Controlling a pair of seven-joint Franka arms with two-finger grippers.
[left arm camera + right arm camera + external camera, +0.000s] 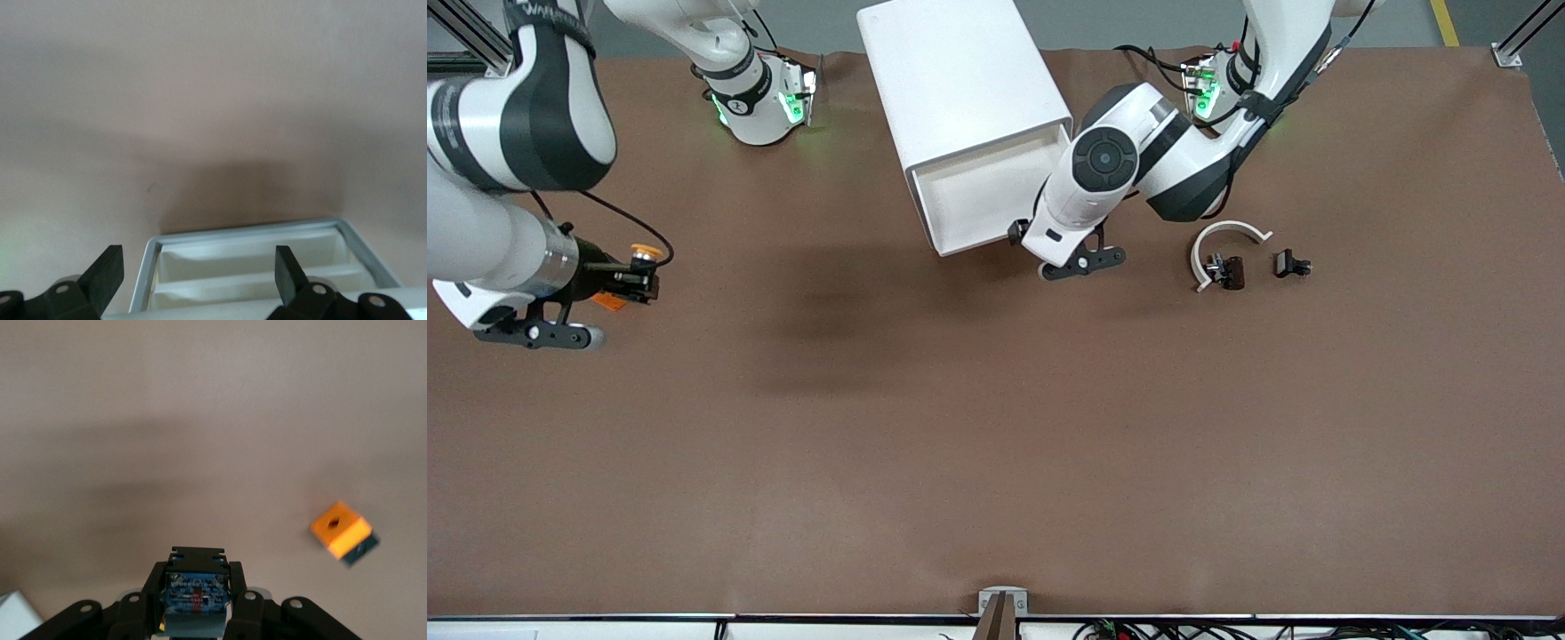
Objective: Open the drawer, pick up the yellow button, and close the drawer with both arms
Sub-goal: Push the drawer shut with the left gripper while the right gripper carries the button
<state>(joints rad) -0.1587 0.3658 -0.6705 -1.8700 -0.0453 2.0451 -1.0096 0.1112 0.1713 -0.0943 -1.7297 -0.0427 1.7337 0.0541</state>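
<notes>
At drawer [983, 191]: left gripper [197, 280] fingers spread; push front squarely. Right gripper [197, 597] pinches button [643, 252]; keep grip steady.

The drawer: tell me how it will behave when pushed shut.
The drawer looks like a stiff, light tray and should slide straight in. It is empty, so nothing should rattle. The left end effector, open at its front, could push it.

Even light, soft shadows, blurry wrists

Table [996, 444] covered in matt brown cloth-like sheet; cabinet [960, 80] smooth white plastic, slight sheen; arms [1103, 178] glossy white plastic with black bands
</notes>
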